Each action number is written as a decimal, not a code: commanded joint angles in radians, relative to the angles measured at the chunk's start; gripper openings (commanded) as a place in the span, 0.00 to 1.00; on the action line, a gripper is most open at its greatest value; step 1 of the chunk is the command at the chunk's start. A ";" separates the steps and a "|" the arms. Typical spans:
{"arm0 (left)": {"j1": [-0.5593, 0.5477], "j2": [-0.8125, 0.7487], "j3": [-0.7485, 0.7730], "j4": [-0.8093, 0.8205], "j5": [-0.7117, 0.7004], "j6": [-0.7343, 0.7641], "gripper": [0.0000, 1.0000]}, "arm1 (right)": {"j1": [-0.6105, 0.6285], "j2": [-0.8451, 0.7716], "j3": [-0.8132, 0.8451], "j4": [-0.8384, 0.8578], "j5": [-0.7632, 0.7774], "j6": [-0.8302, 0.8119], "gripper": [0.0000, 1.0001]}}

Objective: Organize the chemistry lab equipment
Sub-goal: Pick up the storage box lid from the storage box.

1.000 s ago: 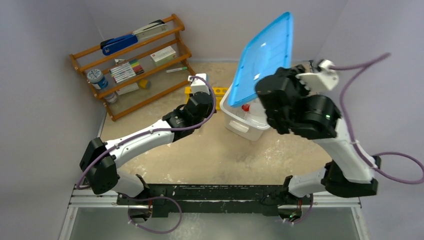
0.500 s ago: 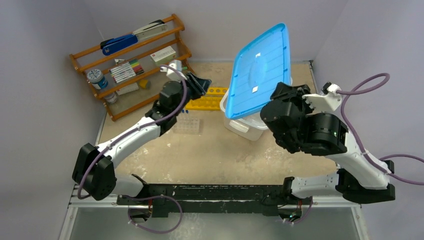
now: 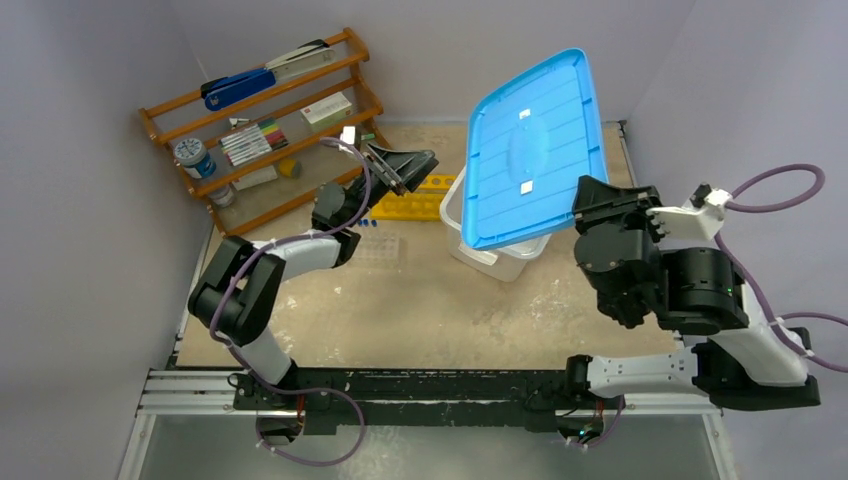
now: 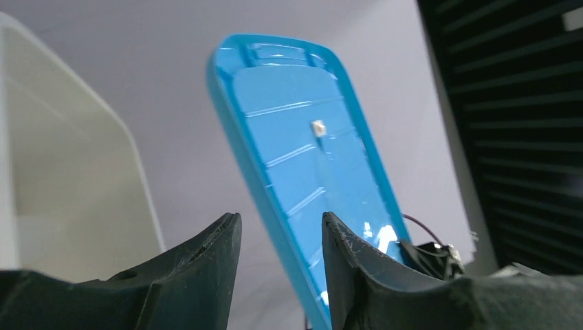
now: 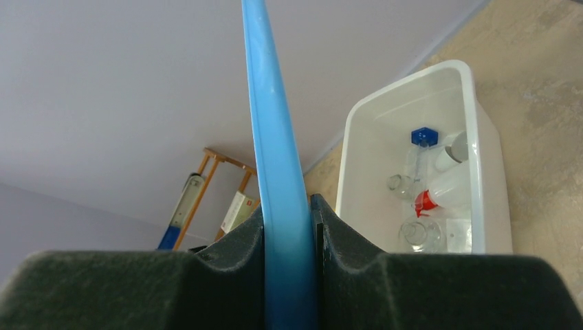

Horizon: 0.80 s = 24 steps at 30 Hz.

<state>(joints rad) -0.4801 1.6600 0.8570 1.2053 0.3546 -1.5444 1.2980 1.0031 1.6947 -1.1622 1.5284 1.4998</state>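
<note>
My right gripper [image 5: 287, 205] is shut on the near edge of a blue lid [image 3: 535, 145], which tilts in the air above a white bin [image 3: 490, 258]. The right wrist view looks into the bin [image 5: 347, 137]. In it lie a white squeeze bottle [image 5: 450, 185] with a red nozzle, two clear glass flasks [image 5: 421, 234] and a blue-capped tube [image 5: 423, 137]. My left gripper [image 3: 408, 165] is raised over the yellow rack [image 3: 430, 200]. It points at the lid [image 4: 302, 151], open and holding nothing. A clear tube tray [image 3: 378, 250] sits on the table beside the left forearm.
A wooden shelf [image 3: 265, 120] stands at the back left, holding a blue stapler [image 3: 238, 87], markers [image 3: 253, 140] and boxes. Grey walls close in the back and both sides. The black base rail runs along the near edge.
My left arm drew back from the bin, lifted its gripper above the yellow rack and opened it. My right arm shifted right and toward the near edge, carrying the lid further over the bin.
</note>
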 commanded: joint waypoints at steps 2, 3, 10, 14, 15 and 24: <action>-0.003 0.041 0.011 0.467 0.074 -0.269 0.46 | 0.024 0.034 0.014 0.025 0.116 0.028 0.00; -0.009 0.051 0.018 0.477 0.084 -0.280 0.46 | 0.030 0.034 0.016 0.025 0.116 0.031 0.00; -0.041 0.047 -0.003 0.382 0.079 -0.184 0.47 | 0.063 0.066 0.045 0.025 0.116 0.025 0.00; -0.037 0.059 -0.013 0.316 0.071 -0.146 0.47 | 0.079 0.059 0.042 0.025 0.116 0.019 0.00; -0.037 0.075 -0.005 0.340 0.072 -0.161 0.47 | 0.081 0.056 0.037 0.025 0.116 0.020 0.00; -0.020 0.181 -0.004 0.411 0.034 -0.211 0.46 | 0.087 0.055 0.049 0.027 0.119 -0.005 0.00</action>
<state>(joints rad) -0.5171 1.8229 0.8486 1.4948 0.4141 -1.7367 1.3754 1.0657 1.7073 -1.1633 1.5272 1.4879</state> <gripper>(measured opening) 0.462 0.239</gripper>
